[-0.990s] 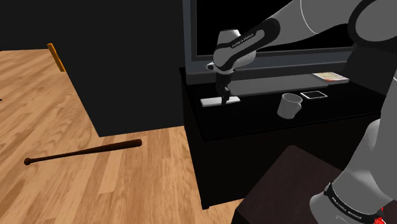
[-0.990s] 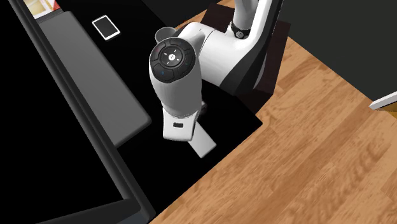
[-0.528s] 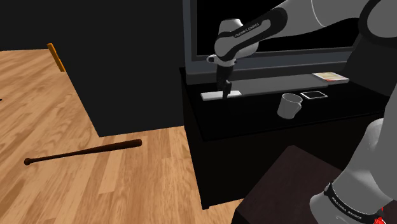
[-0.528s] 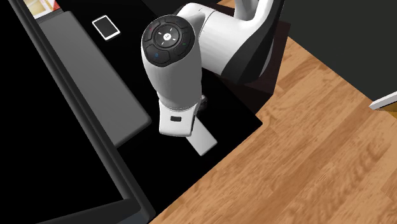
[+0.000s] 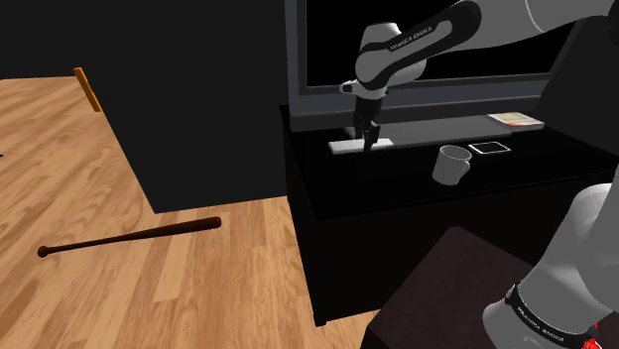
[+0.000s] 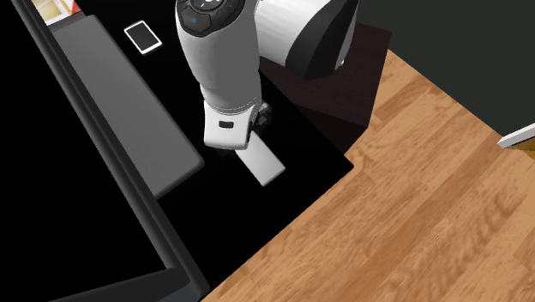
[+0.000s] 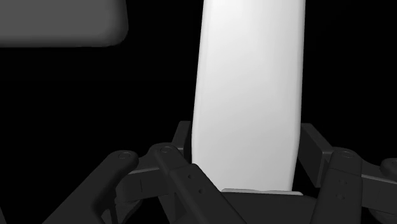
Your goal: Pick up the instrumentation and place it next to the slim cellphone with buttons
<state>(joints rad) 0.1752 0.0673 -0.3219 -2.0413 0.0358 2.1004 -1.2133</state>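
The white arm [image 5: 451, 28] reaches in from the right edge of the shoulder view to upper centre, where its wrist turns straight down. The black gripper [image 5: 369, 142] points downward, its fingers [image 7: 182, 143] pressed against both sides of a white bar [image 7: 248, 83]. In the second exterior view, the forearm [image 6: 225, 60] crosses the upper middle of the frame.

Half hidden by the arm
In the second exterior view the arm [image 6: 225, 64] covers one end of the white slab [image 6: 261, 161]; in the wrist view its far end runs past the edge and its near end sinks into the gripper [image 7: 247, 191]. The phone [image 5: 490, 149] seems too small to show any buttons.
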